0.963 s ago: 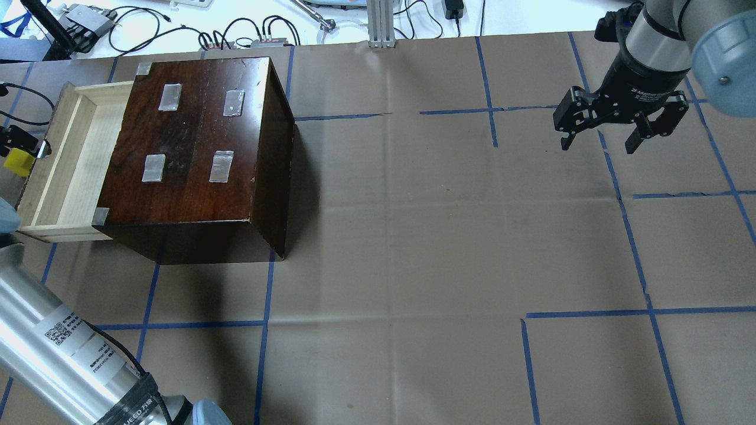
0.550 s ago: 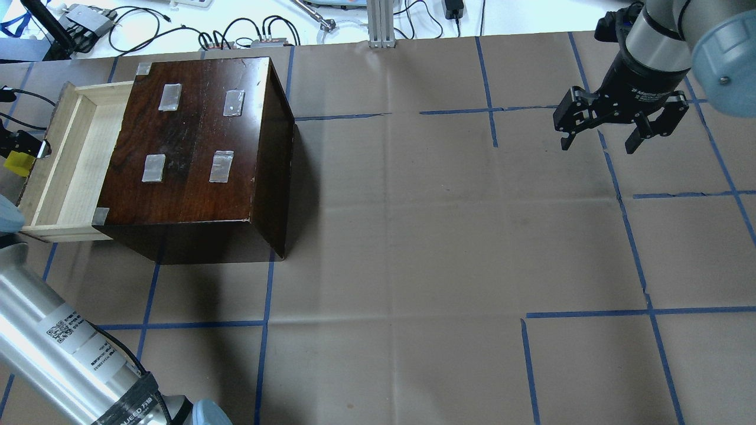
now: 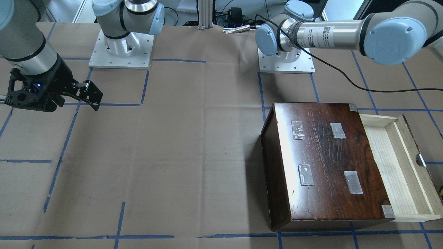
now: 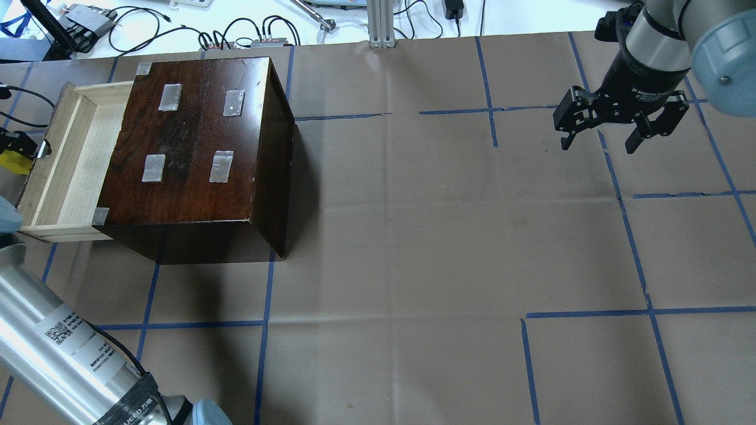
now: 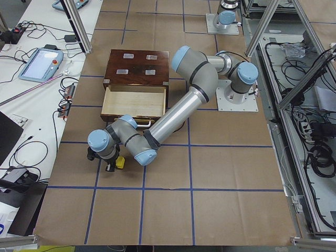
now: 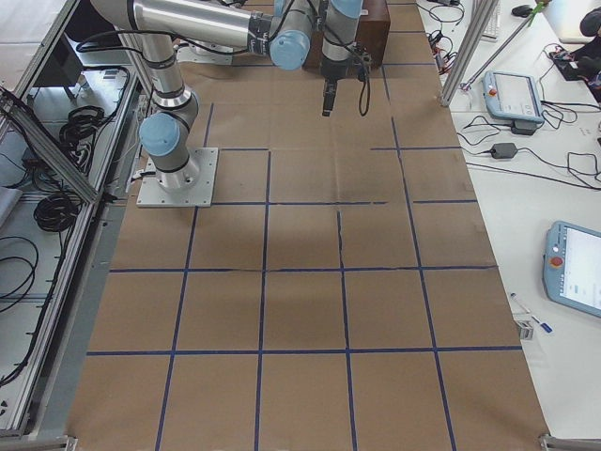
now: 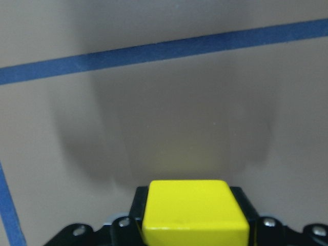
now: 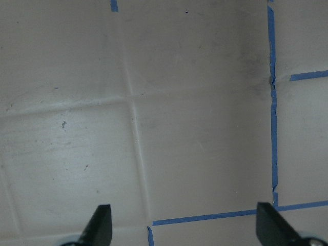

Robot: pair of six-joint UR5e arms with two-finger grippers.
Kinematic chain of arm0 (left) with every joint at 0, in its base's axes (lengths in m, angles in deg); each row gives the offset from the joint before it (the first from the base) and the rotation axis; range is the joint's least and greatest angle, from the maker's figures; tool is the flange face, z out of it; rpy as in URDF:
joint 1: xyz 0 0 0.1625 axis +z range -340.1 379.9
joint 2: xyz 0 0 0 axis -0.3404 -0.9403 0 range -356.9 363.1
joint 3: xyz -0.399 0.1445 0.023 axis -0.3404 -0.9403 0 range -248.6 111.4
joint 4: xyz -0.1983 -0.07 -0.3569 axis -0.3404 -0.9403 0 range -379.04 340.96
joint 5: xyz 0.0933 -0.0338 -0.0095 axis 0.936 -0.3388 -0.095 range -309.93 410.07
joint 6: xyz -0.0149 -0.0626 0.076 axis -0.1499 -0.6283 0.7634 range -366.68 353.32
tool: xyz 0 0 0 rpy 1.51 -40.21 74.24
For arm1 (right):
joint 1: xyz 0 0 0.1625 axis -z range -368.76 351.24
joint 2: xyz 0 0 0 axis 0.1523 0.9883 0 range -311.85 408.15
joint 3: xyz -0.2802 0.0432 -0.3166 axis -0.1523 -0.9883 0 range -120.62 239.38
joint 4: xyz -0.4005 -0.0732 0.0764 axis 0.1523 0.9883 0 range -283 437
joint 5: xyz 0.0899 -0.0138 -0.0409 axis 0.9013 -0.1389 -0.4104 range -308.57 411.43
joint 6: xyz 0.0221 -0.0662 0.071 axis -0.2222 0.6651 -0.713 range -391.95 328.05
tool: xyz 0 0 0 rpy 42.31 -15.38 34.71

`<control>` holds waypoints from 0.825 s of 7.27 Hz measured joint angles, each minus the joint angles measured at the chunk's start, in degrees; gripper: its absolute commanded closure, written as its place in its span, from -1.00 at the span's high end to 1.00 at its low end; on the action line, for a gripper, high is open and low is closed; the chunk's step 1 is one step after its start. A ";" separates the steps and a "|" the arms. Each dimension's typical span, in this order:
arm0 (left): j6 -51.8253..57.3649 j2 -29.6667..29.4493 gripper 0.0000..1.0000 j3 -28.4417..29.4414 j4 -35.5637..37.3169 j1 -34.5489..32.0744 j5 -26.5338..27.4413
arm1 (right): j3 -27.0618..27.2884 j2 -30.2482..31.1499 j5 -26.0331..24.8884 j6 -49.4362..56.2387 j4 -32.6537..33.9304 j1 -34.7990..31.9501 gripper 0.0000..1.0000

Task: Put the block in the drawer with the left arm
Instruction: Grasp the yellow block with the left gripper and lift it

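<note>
Block (image 7: 193,211): small yellow cube, clamped in the left gripper (image 5: 114,165); it is still on the table (image 4: 413,236), not yet lifted. It sits outside the drawer, off to the left of the drawer's front panel.
Left gripper: black, closed onto the block from both sides; the wrist view shows the cube filling the gap between the jaws.
Drawer (image 4: 65,153): pale wood tray, pulled out of the box toward the left; nothing shows on its floor. A half-round notch is cut in the top edge of its front panel.
Box (image 4: 195,136): glossy dark brown wood, at the far left of the table, with four clear tape patches on its top and small patches at its corners.
Left arm (image 5: 173,110): reaches out past the near side of the box and bends down beyond the drawer front; a loose black cable (image 3: 346,74) trails along it.
Right gripper (image 4: 599,141): hangs above the table at the far right, well apart from the box, fingers spread wide with nothing between them.
Table: covered in brown paper, marked into squares by blue tape lines (image 4: 266,295).
</note>
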 measured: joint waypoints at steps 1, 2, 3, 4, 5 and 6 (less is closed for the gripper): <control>0.11 3.59 -1.00 -0.21 -4.38 -0.11 0.02 | 0.01 0.00 0.00 -0.01 0.00 0.00 1.00; 0.16 8.16 -1.00 -0.66 -9.74 -0.34 0.01 | 0.02 0.00 0.00 -0.05 0.00 0.00 1.00; -0.10 13.07 -1.00 -2.31 -13.89 -1.08 -0.05 | 0.02 0.00 0.00 -0.05 0.00 0.00 1.00; -1.11 18.17 -1.00 -5.84 -16.03 -2.52 -0.13 | 0.01 0.00 0.00 -0.04 0.00 0.00 1.00; -3.27 23.00 -1.00 -10.92 -16.70 -4.36 -0.27 | 0.00 0.00 0.00 -0.06 0.00 0.00 1.00; -6.09 26.72 -1.00 -16.34 -16.70 -6.28 -0.53 | 0.01 0.00 0.00 -0.07 0.00 0.00 1.00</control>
